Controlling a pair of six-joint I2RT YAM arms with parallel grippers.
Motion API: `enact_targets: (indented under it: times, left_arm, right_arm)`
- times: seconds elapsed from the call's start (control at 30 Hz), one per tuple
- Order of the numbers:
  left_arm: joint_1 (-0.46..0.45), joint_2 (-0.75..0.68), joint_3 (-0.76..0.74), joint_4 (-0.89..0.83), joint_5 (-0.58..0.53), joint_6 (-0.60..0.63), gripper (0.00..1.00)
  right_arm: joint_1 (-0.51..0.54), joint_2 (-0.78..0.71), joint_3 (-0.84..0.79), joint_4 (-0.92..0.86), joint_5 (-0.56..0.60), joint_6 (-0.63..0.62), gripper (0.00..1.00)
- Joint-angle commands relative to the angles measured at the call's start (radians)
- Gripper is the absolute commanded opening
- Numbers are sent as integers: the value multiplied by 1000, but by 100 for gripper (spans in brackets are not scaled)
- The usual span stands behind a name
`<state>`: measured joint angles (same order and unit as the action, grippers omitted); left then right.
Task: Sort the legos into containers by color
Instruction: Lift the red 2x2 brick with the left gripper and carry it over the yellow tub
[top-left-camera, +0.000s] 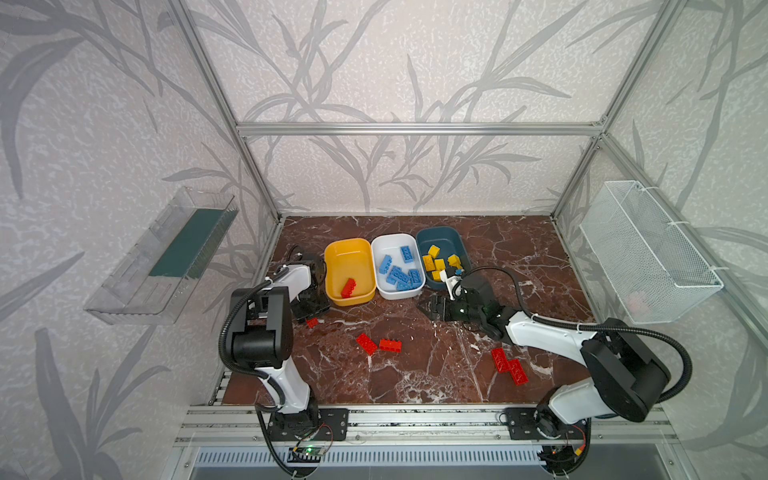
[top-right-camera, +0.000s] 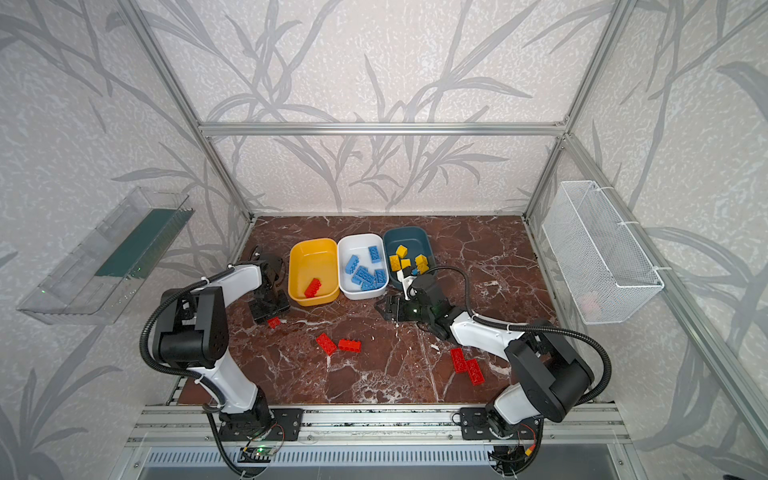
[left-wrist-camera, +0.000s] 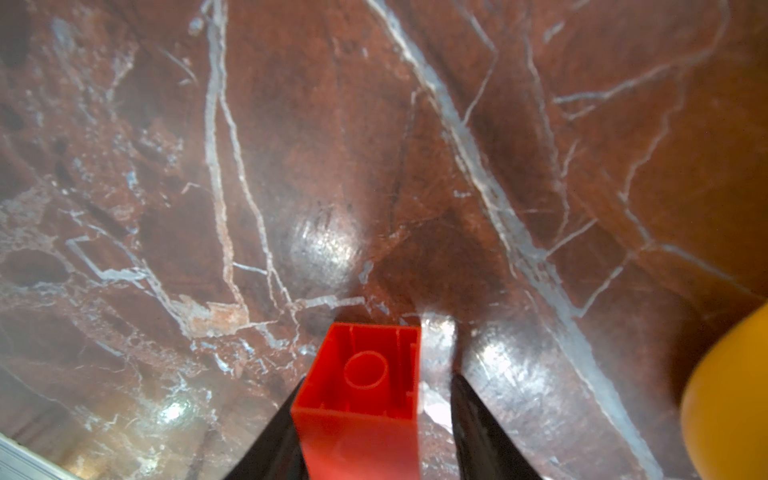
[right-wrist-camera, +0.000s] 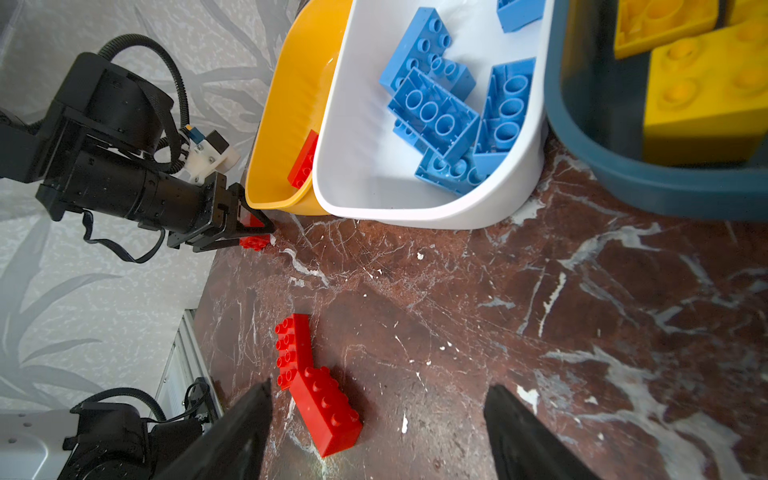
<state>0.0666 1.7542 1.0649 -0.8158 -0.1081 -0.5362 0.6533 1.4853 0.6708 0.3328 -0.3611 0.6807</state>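
My left gripper (left-wrist-camera: 380, 378) is low over the marble in front of the yellow tub (top-left-camera: 347, 243). A short red lego (left-wrist-camera: 361, 415) stands between its jaws, against one finger, with a gap to the other finger. My right gripper (right-wrist-camera: 379, 386) is open and holds nothing, in front of the white tub (top-left-camera: 392, 241); two red legos (right-wrist-camera: 320, 395) lie beside one finger. One red lego (top-left-camera: 348, 287) lies in the yellow tub, several blue legos (top-left-camera: 401, 272) in the white one, and several yellow legos (top-left-camera: 436, 262) in the teal tub (top-left-camera: 438, 230). Another red pair (top-left-camera: 509, 365) lies at the right.
A clear plastic tray (top-left-camera: 162, 257) hangs on the left wall and a white wire basket (top-left-camera: 648, 257) on the right wall. An aluminium rail (top-left-camera: 415, 419) with both arm bases runs along the front edge. The right arm's forearm stretches over the table's right side.
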Motion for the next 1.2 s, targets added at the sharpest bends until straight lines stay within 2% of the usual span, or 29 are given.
enact_targets:
  times: [0.0, 0.13, 0.2, 0.43, 0.63, 0.9, 1.17]
  left_arm:
    - [2, 1, 4, -6, -18, -6, 43]
    - [1, -17, 0, 0, -18, -4, 31]
    - [-1, -34, -6, 5, -20, -4, 28]
    - [-49, -165, 7, -20, -41, -6, 27]
    - [-158, -232, 152, -74, -15, 51, 27]
    - [-193, -136, 293, -44, 72, 56, 27]
    - [-193, 2, 358, 16, 149, 67, 28]
  right_arm:
    - [-6, -2, -7, 19, -13, -2, 81]
    - [-4, -7, -9, 17, -9, -1, 81]
    - [-6, -12, -10, 18, -9, 0, 81]
    - [-6, -31, -17, 17, -6, -2, 81]
    - [-6, -46, -17, 4, -3, -7, 81]
    - [-6, -130, 8, -114, 40, -78, 81]
    - [-5, -279, -26, -288, 148, -151, 82]
